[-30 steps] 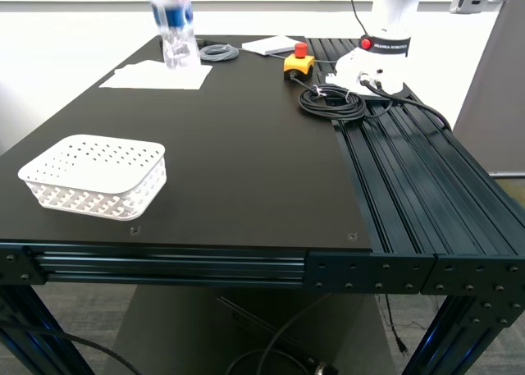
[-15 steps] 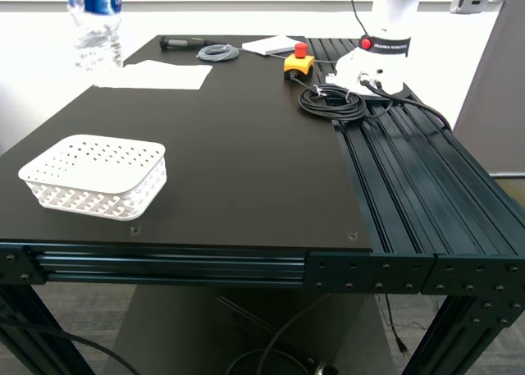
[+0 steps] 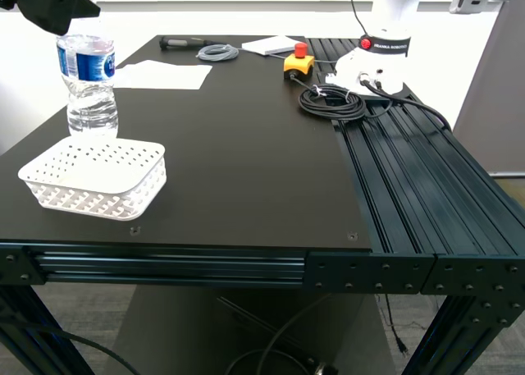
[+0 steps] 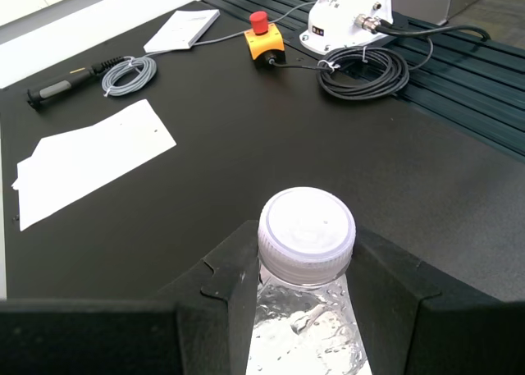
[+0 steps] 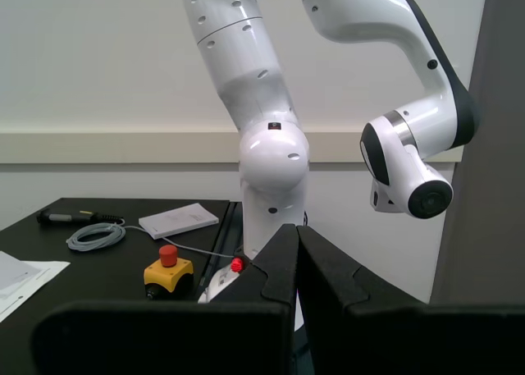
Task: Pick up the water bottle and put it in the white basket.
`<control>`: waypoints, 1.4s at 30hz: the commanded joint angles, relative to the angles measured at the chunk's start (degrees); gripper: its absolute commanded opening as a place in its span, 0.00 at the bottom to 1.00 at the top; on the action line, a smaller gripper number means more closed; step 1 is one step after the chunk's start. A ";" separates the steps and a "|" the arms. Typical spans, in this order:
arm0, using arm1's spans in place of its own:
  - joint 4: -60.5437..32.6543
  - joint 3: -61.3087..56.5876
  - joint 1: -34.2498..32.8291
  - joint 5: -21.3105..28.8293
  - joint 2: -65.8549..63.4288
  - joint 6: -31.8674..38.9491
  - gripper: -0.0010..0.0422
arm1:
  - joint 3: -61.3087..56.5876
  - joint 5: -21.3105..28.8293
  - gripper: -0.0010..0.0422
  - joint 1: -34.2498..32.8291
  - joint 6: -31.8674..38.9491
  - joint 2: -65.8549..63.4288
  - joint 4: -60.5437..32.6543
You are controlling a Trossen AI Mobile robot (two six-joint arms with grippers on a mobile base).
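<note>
The water bottle (image 3: 88, 81) is held upright by the neck, just under its white cap, in my first claw (image 4: 305, 268), whose fingers are clamped on it from both sides. In the exterior view the bottle is seen at the far edge of the white basket (image 3: 94, 176) near the desk's (image 3: 246, 162) left side, whether over it or just behind cannot be told. My second claw (image 5: 296, 256) is seen pressed together with nothing in it, facing a white robot arm (image 5: 271, 129).
</note>
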 commanded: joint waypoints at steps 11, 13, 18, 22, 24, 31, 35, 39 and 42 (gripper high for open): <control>0.17 0.09 0.04 0.00 -0.02 0.00 0.02 | 0.11 -0.33 0.05 0.17 1.14 0.00 -1.25; 0.17 0.09 0.04 0.00 -0.02 0.00 0.02 | 0.11 -0.33 0.10 0.22 1.14 0.00 -2.27; 0.17 0.09 0.04 0.00 -0.02 0.00 0.02 | 0.11 -0.31 0.34 0.26 1.18 0.00 -2.60; 0.17 0.09 0.04 0.00 -0.02 0.00 0.02 | 0.11 -0.31 0.48 0.26 0.94 0.00 -2.62; 0.17 0.09 0.04 0.00 -0.02 0.00 0.02 | 0.11 -0.33 0.50 0.26 0.90 0.00 -2.60; 0.17 0.09 0.04 0.00 -0.02 -0.02 0.02 | 0.11 -0.33 0.51 0.26 0.72 -0.02 -2.40; 0.17 0.09 0.04 0.00 -0.02 0.00 0.02 | 0.11 -0.33 0.51 0.26 0.74 -0.02 -2.40; 0.17 0.09 0.04 0.00 -0.02 0.00 0.02 | 0.11 -0.33 0.51 0.28 0.74 -0.02 -2.40; 0.17 0.09 0.04 0.00 -0.02 0.00 0.02 | 0.11 -0.33 0.51 0.26 0.74 -0.02 -2.40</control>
